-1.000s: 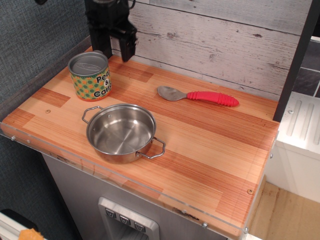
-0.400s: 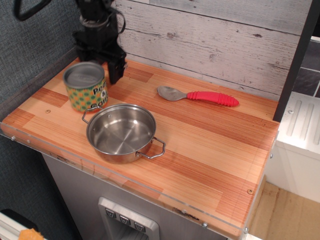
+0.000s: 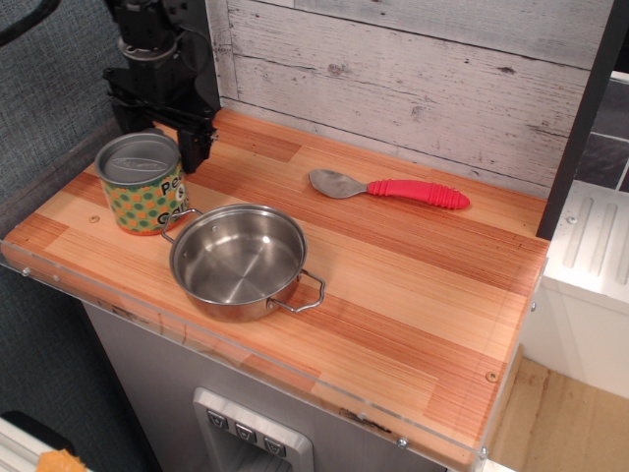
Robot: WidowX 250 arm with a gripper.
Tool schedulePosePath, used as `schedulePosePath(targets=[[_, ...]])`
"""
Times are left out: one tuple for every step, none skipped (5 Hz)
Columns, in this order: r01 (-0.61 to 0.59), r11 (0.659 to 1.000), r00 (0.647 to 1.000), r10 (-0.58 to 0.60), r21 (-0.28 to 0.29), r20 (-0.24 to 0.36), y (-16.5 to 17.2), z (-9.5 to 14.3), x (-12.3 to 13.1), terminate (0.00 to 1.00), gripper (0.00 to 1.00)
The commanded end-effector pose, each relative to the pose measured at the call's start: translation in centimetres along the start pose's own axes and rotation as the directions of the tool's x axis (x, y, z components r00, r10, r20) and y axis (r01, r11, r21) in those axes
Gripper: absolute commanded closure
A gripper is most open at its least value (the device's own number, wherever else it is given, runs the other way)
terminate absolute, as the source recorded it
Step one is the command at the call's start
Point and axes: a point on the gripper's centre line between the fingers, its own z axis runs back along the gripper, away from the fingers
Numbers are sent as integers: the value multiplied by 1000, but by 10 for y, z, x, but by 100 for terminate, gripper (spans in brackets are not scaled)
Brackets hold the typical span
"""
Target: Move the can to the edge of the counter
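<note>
The can (image 3: 144,194), with a grey lid and an orange-yellow label with green dots, stands upright on the counter (image 3: 393,270) near its left edge, close to the pot's handle. My black gripper (image 3: 157,133) is right behind the can, low over the counter. Its jaws stand apart. The right finger (image 3: 194,146) reaches down by the can's rear right side; the left finger is partly hidden behind the can's rim. I cannot tell whether the fingers press on the can.
A two-handled steel pot (image 3: 239,258) stands just right of the can, toward the front. A spoon with a red handle (image 3: 393,188) lies at the back middle. A clear plastic strip (image 3: 59,278) runs along the front-left edge. A whitewashed plank wall is behind.
The gripper came down and moved left and forward. The can moved with it, from the back left toward the counter's left edge, and now sits beside the pot's handle.
</note>
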Motion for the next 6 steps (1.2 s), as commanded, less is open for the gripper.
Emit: schedulePosePath(targets=[[-70, 996, 997, 68, 52, 43, 26, 19, -5, 0, 0], [-88, 994, 995, 86, 60, 44, 27, 22, -16, 0, 0], [-110, 992, 993, 108, 55, 48, 29, 25, -23, 0, 0], [-129, 989, 991, 127, 70, 45, 31, 26, -29, 0, 0], [-138, 989, 989, 135, 57, 58, 32, 29, -31, 0, 0], [-172, 983, 984, 168, 71, 60, 34, 35, -28, 0, 0]])
